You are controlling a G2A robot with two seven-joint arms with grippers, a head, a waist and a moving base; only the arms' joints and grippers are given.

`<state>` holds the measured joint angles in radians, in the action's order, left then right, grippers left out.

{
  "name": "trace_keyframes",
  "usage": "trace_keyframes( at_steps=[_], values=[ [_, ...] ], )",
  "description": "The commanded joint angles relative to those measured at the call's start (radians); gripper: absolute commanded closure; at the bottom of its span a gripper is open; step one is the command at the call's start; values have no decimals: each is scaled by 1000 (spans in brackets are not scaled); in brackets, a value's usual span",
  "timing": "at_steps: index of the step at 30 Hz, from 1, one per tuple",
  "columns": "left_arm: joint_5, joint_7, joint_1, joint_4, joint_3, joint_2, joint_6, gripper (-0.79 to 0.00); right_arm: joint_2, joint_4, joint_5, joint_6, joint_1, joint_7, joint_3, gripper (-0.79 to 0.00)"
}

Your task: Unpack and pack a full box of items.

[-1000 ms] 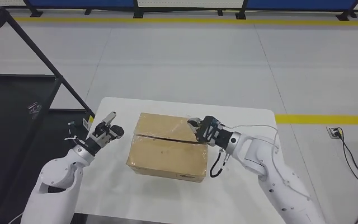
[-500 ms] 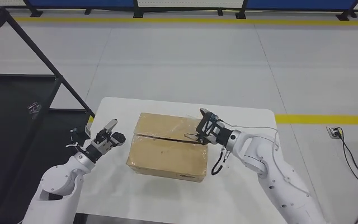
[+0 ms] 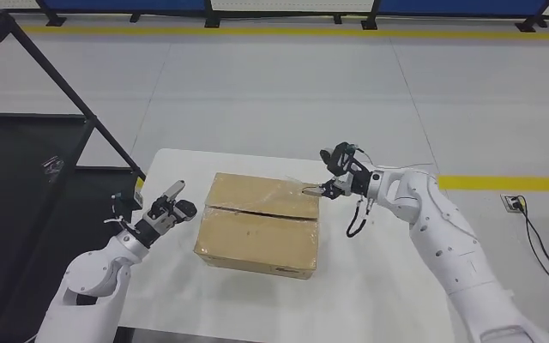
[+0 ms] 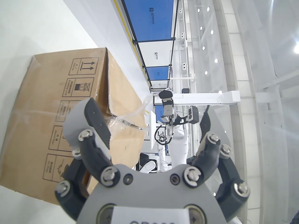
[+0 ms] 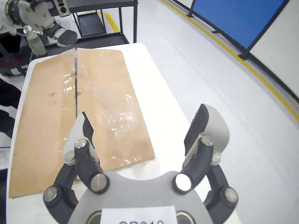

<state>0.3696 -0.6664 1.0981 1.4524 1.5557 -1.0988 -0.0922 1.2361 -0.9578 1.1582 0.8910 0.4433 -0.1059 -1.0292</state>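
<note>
I have the cardboard box (image 3: 257, 227) sitting closed in the middle of the white table (image 3: 377, 283), flaps down, with clear tape (image 5: 109, 110) lying wrinkled and partly lifted along the centre seam (image 5: 76, 80). My right gripper (image 5: 142, 113) hangs just off the end of the box nearest that arm, fingers spread wide with nothing between them. My left gripper (image 4: 149, 110) is likewise spread and empty, just beside the opposite end and not touching the cardboard. I judge the step in hand to be stripping the tape so the flaps can open, which means unpacking has barely begun. To do it well, I would lower the right fingers onto the loose, raised edge of film at that end, pinch film only and no cardboard, then pull low along the seam so it peels rather than tears. I would first brace the left gripper against its end, since the box may slide or tip under the pull.
</note>
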Motion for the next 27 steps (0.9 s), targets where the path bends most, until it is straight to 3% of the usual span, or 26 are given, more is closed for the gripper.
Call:
trace_keyframes(
  at_steps=[1,9,15,19,27],
  values=[
    [2,1,2,-2,1,1,-2,-785,0,-49,34,-1,2,2,0,-785],
    [2,3,1,2,-7,1,2,-785,6,-59,-1,-23,16,-23,13,-785],
    [5,2,6,6,-4,3,0,-785,15,-29,-46,-35,-13,-133,38,-785],
    [6,0,7,6,-4,4,0,-785,28,-11,-83,-105,-31,-224,60,-785],
    [12,-1,10,5,0,6,-5,-785,52,59,-176,-100,-80,-324,102,-773]
  ],
)
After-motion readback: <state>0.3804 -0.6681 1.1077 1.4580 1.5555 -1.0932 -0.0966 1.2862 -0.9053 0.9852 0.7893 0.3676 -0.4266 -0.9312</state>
